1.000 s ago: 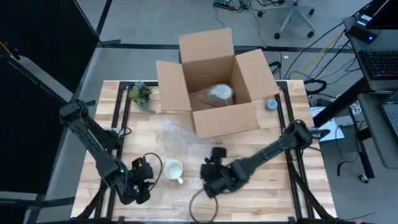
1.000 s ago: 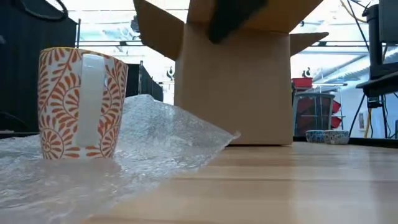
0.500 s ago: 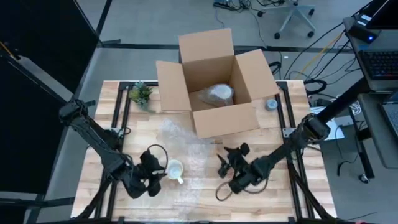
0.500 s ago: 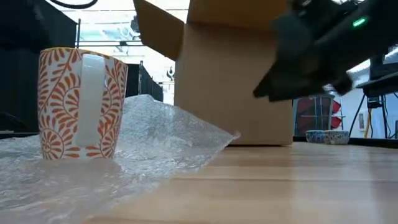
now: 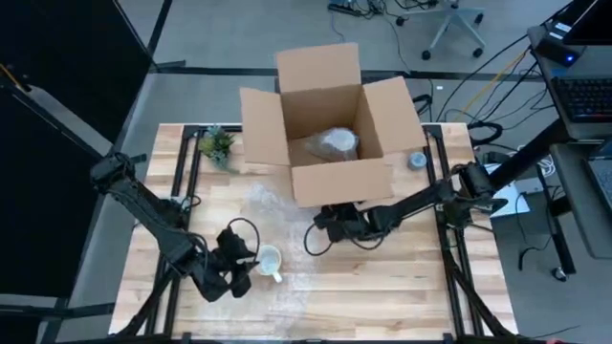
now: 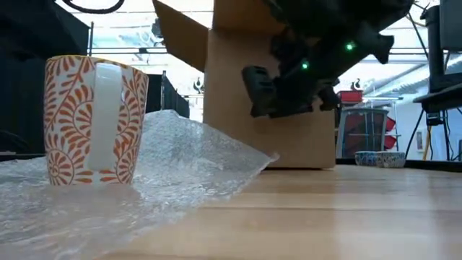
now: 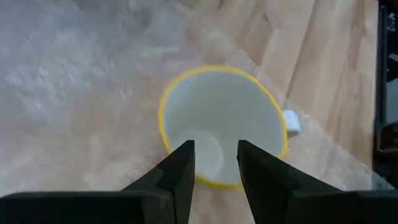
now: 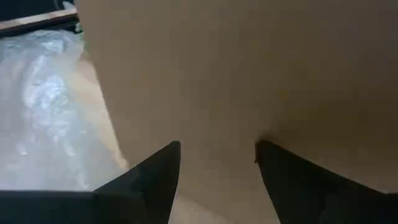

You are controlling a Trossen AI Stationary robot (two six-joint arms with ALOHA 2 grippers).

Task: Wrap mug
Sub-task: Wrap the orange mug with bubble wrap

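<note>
The open cardboard box (image 5: 330,129) crowds the desk's (image 5: 421,287) far side, bubble wrap (image 5: 277,215) spread before it. The right hand (image 5: 323,226), fingers apart, hangs close against the box's front wall. The patterned mug (image 5: 268,260) stands upright on the wrap; the left hand (image 5: 244,263), narrowly parted, hovers short of its rim.

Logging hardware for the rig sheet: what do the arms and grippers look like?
Both arms are matte black, jointed tubular links. The left gripper and right gripper each have two flat, tapered black fingers. Black cable loops hang near each wrist. Small green lights glow on the right arm's wrist in the low view.
</note>
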